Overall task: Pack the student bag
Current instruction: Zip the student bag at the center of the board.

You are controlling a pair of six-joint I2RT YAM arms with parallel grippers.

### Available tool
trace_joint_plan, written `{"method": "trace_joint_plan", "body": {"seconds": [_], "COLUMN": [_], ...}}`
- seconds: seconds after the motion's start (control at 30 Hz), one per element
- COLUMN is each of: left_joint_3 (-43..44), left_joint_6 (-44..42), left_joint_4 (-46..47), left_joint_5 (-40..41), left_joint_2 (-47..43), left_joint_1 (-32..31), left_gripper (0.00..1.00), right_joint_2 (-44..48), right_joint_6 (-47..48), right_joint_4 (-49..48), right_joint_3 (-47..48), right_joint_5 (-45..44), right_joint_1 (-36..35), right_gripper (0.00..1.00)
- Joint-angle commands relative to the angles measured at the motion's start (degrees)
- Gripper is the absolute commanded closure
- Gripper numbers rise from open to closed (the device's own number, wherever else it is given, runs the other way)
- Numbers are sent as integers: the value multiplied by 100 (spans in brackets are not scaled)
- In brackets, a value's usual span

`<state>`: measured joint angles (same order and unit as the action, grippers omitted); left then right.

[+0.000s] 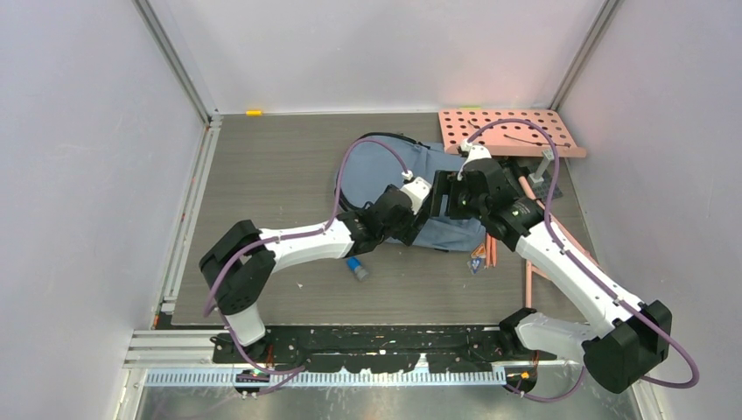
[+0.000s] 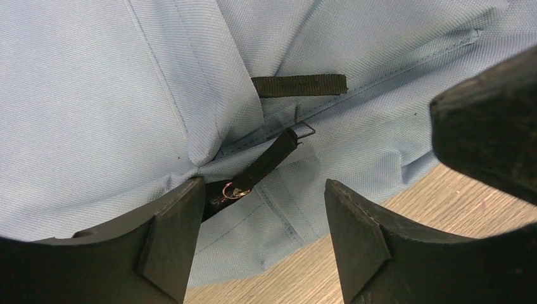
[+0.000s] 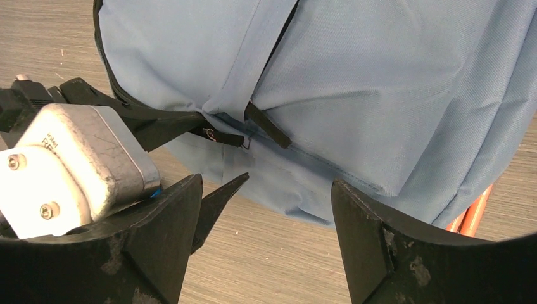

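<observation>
The left gripper [image 2: 263,185] stands with its jaws apart and grips nothing. A black fabric zipper pull [image 2: 271,159] lies just beside one finger. Facing it, nearly tip to tip, the right gripper [image 3: 266,183] is spread wide and is just as empty. Both arms reach forward and bend inward to meet mid-table, wrists tipped down. Under and beyond the fingers lies the large grey-blue soft fabric student bag [image 1: 378,168], slumped flat on the grey wood-grain table [image 1: 280,157], its near edge beneath both claws.

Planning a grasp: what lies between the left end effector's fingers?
The student bag's fabric and its black zipper pull strap, seen in the left wrist view.
</observation>
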<state>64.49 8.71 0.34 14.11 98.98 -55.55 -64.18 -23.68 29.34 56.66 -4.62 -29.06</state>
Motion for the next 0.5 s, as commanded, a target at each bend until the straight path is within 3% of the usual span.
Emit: {"method": "trace_joint_plan", "body": {"seconds": [0.0,0.3,0.47], "left_joint_3": [58,83,329], "left_joint_6": [-287,-322,-436], "left_joint_4": [478,381,163], "left_joint_5": [386,-239,-267], "left_joint_2": [-427,-631,-279], "left_joint_1": [-26,-26,-26], "left_gripper": [28,18,29], "right_joint_2": [238,442,591], "right_joint_6": [-49,-180,-230], "right_joint_4": [38,152,234], "right_joint_3": [4,24,29], "right_joint_5": [-72,-306,-373], "right_joint_1": [-42,-38,-45], "right_gripper": [20,20,20]}}
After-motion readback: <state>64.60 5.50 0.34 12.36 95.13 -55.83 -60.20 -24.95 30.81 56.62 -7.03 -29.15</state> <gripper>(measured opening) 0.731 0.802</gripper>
